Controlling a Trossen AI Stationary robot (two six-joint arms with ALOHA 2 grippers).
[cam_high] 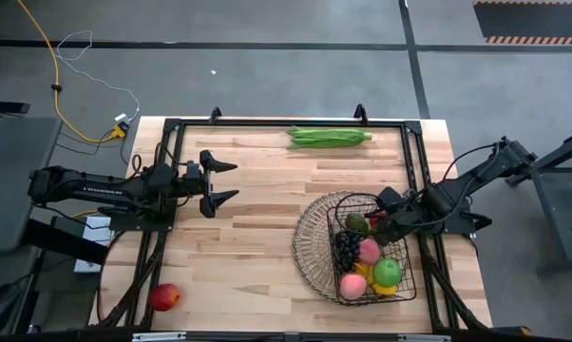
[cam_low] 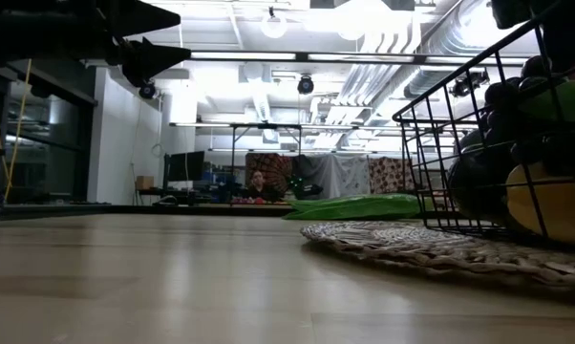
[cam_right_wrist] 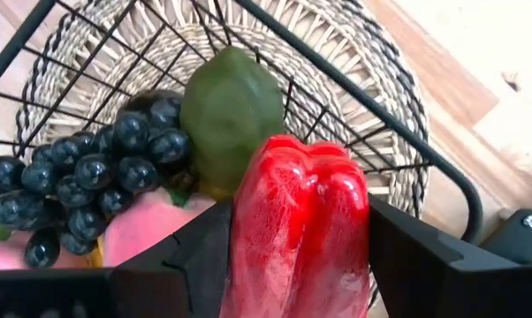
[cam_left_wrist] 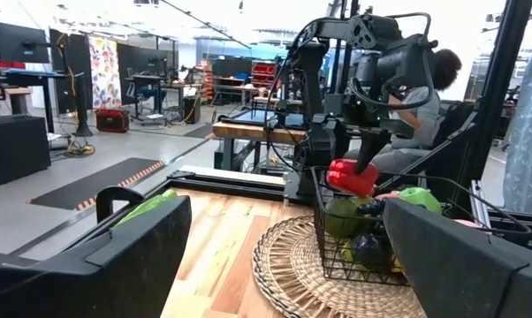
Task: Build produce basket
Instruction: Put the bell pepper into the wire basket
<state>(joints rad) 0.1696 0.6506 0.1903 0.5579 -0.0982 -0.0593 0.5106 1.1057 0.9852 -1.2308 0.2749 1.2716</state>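
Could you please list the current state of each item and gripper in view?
red pepper: held above the basket
right gripper: shut on the pepper
left gripper: open, empty
basket: upright, part filled
corn in its green husk: on the table's far edge
red apple: on the table, outside the basket

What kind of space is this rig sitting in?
Most likely a robotics lab or workshop. The low view shows exposed ceiling ducts and far workbenches. The left wrist view shows monitors and another frame rig. A yellow cable runs across the concrete floor.
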